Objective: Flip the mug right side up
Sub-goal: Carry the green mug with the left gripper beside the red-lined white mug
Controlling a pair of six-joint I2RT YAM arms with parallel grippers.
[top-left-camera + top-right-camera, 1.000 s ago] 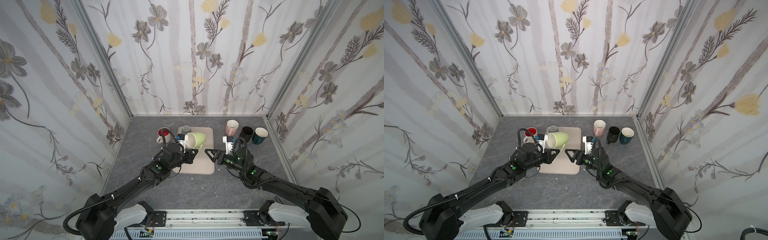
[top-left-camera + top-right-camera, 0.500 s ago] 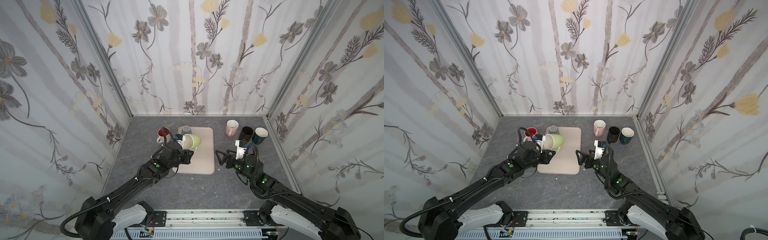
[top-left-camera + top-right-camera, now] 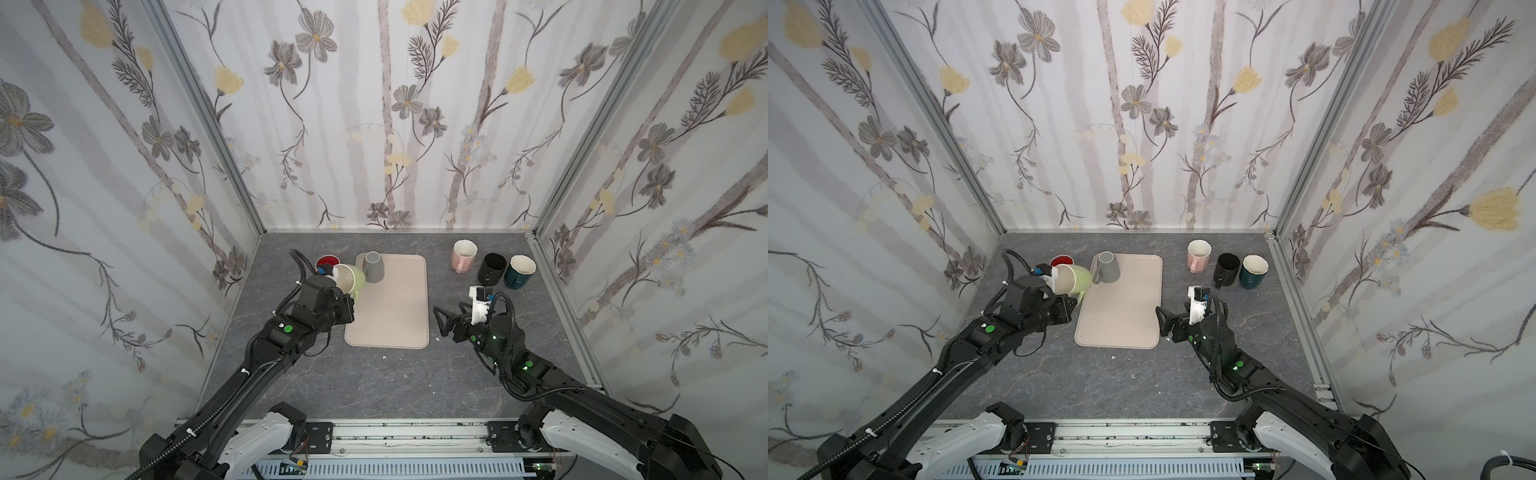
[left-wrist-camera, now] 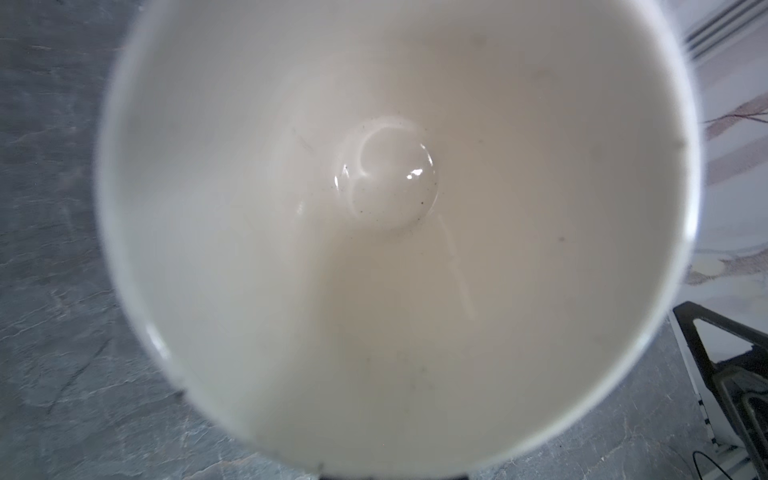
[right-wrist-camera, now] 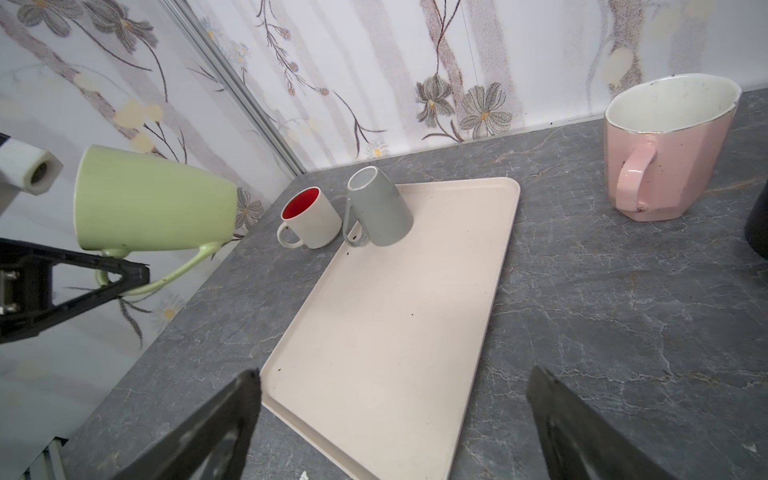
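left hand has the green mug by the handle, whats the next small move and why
Probably roll the left hand until the green mug opens upward: it hangs sideways in the air, gripped by its handle.

No legible text or labels anywhere

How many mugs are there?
6: a green mug held sideways by the left gripper, a red-inside mug behind it, a grey mug upside down on the tray, and a pink mug, a black mug and a teal mug upright at back right. None seems hidden.
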